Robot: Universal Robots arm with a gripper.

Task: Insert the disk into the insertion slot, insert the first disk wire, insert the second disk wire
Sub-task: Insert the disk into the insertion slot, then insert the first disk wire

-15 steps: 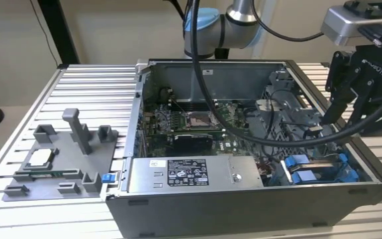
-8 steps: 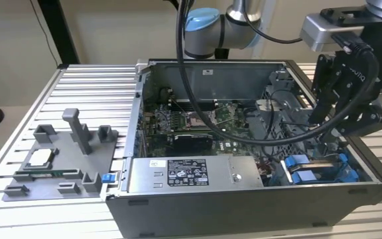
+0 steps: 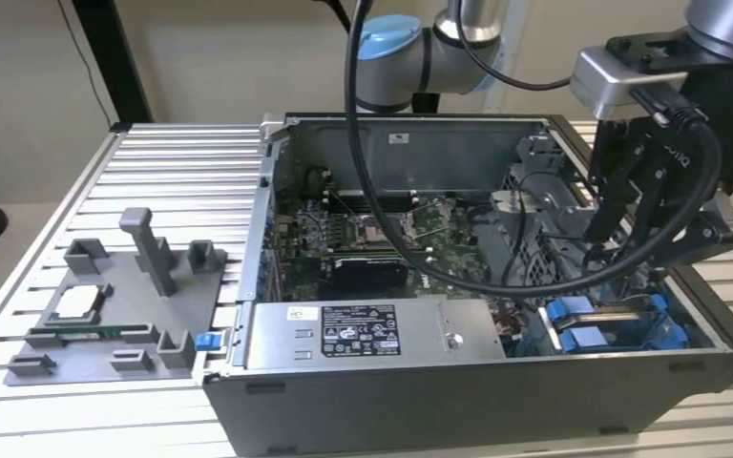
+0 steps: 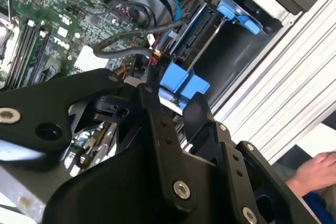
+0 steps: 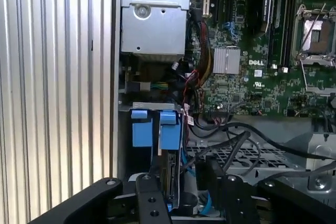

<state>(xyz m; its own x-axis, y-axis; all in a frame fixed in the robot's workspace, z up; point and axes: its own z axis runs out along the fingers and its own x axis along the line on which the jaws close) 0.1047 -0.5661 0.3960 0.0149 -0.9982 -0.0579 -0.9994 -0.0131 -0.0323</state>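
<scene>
disk [image 5: 170,177]: stands on edge in the insertion slot [image 5: 149,107], just beside the power-supply box [image 5: 155,19]. its blue frame tabs show at the end nearest that box. in the exterior view it sits on the exterior view's right of the box, low in a corner of the case [image 3: 469,401].

pincer [image 4: 176,95]: hangs over the disk with fingers [image 4: 160,124] apart, one on each side of the blue frame. nothing held; contact with the frame not confirmable.

wires: a black cable [image 4: 126,45] loops in from the motherboard [image 5: 252,66], which lies beside the box, toward the disk's edge. plugged in or loose: cannot tell.

judgement: the disk step looks done or nearly so, though seating depth can't be checked. work stands at the first wire. that calls for lifting one plug end cleanly out of a crowded bundle and squaring it to a narrow port on the disk's edge. there is little room between the slot wall and the cables.

note: a person's hand [image 4: 317,171] is past the bench [image 3: 176,172] slats, well away from the box and apart from the pincer.
</scene>
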